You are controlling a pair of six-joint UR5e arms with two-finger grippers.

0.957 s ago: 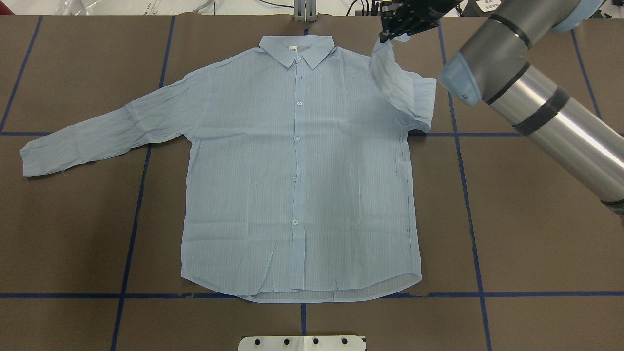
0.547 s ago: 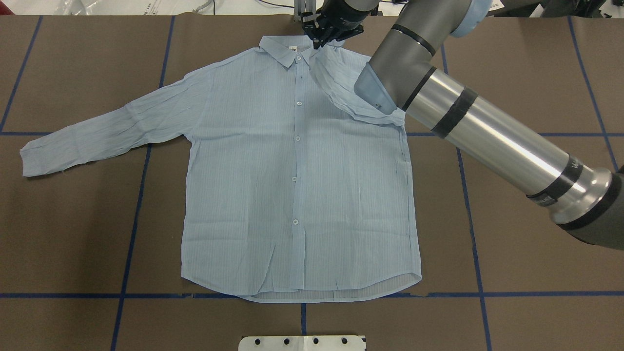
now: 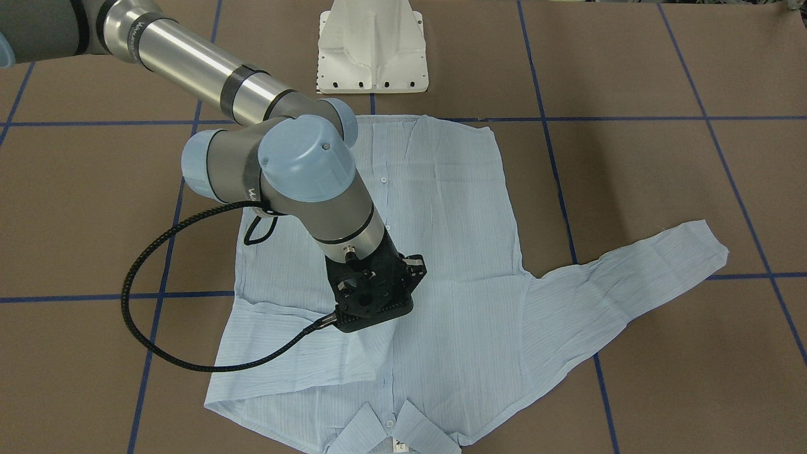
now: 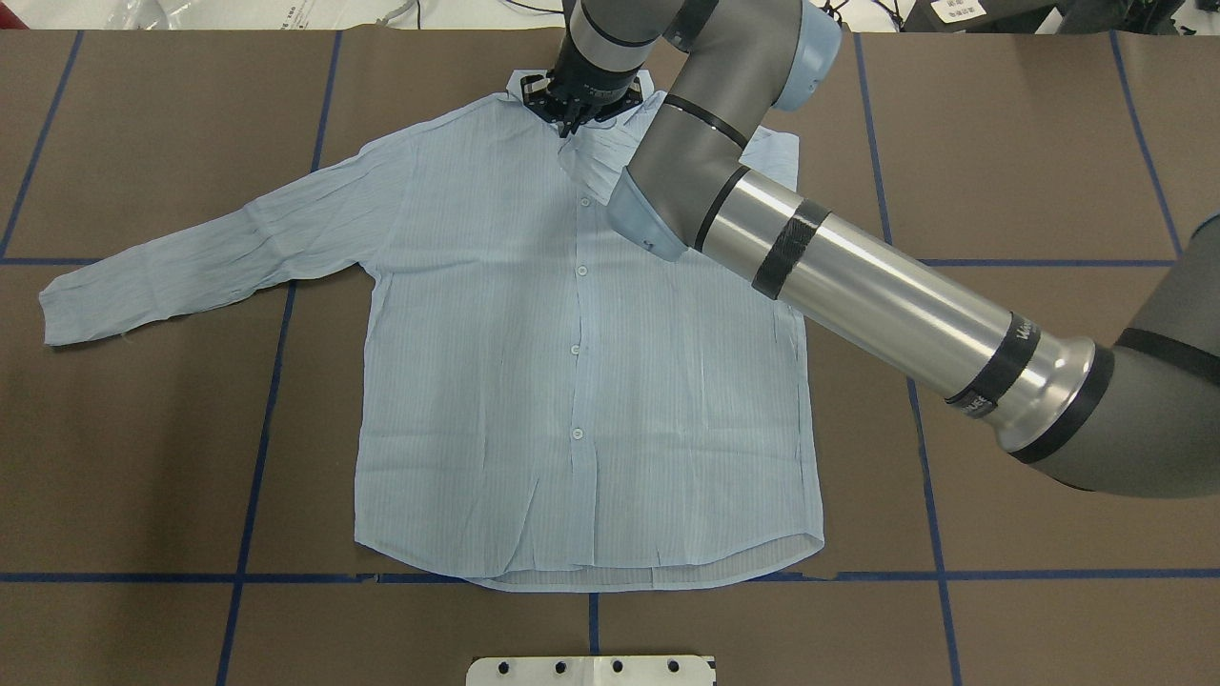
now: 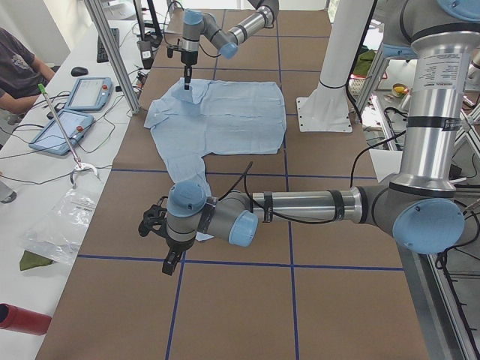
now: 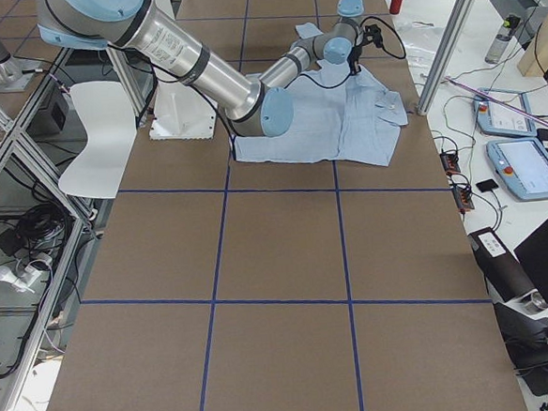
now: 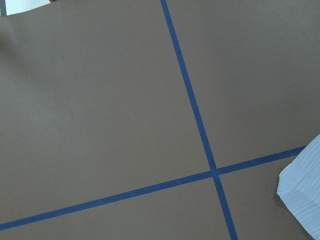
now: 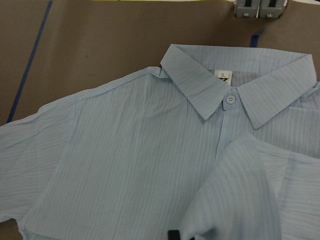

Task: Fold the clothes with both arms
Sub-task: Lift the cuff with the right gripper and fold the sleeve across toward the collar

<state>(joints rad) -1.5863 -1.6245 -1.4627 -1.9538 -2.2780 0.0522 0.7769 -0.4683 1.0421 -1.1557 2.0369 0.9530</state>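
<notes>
One shirt sleeve [image 4: 593,164] in right tool [image 4: 573,127]

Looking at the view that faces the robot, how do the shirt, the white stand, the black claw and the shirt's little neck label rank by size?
Largest: shirt.
Then white stand and right gripper (the claw): alike, gripper nearer the camera, so unranked.
Smallest: neck label.

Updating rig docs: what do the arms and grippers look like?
Right arm and left arm: grey and polished-silver tubes, light-blue joint caps, black bands. Right gripper and left gripper: black, two-finger. A black braided cable loops to the right gripper.
</notes>
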